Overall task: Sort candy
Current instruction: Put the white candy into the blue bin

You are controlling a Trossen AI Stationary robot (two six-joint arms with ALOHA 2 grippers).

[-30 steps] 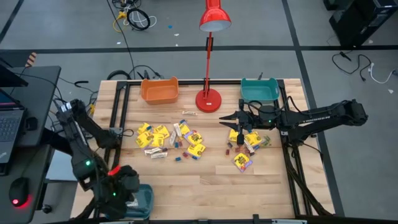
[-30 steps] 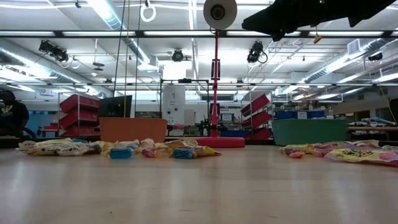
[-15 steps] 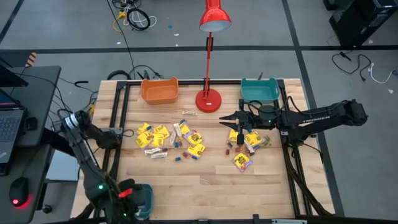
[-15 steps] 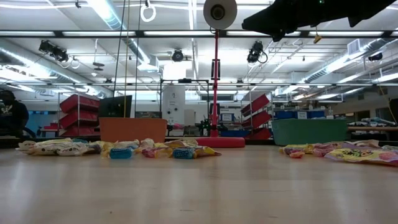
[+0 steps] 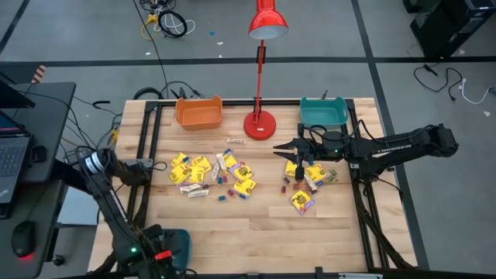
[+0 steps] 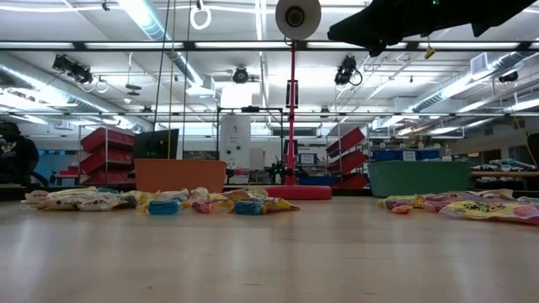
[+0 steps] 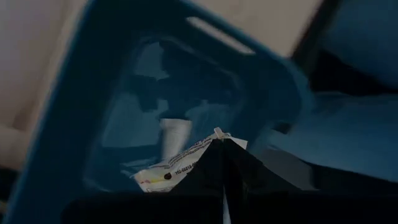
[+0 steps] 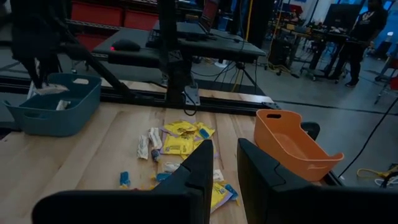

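Note:
Candy lies in two heaps on the wooden table: yellow packets, pale bars and tiny blue pieces at the middle (image 5: 209, 174), and more at the right (image 5: 310, 182) (image 6: 472, 204). My left gripper (image 7: 222, 142) (image 5: 159, 254) points down into a blue bin (image 7: 112, 62) (image 5: 180, 242) at the near left corner, shut on a pale candy wrapper (image 7: 177, 167). Another pale piece (image 7: 174, 134) lies on the bin's floor. My right gripper (image 8: 224, 168) (image 5: 291, 147) hovers level above the right heap, pointing toward the table's left, open with nothing between its fingers. My left gripper pinches the pale wrapper's end (image 7: 214, 138) between its two shut fingertips, coming from above and pointing down. The wrapper's printed length sticks out to one side of the tips, inside the blue bin. Whether it touches the bin's floor, I cannot tell.
An orange bin (image 5: 199, 112) and a teal bin (image 5: 322, 113) stand at the far edge, with a red desk lamp's base (image 5: 260, 124) between them. Bare wood lies along the near edge (image 5: 271, 240). A laptop and mouse sit on a side desk at the left.
My left gripper has gone toward the table's near edge and down into the blue bin, rolling its wrist as it sank, fingers shut throughout. My right arm and the candy heaps have kept still.

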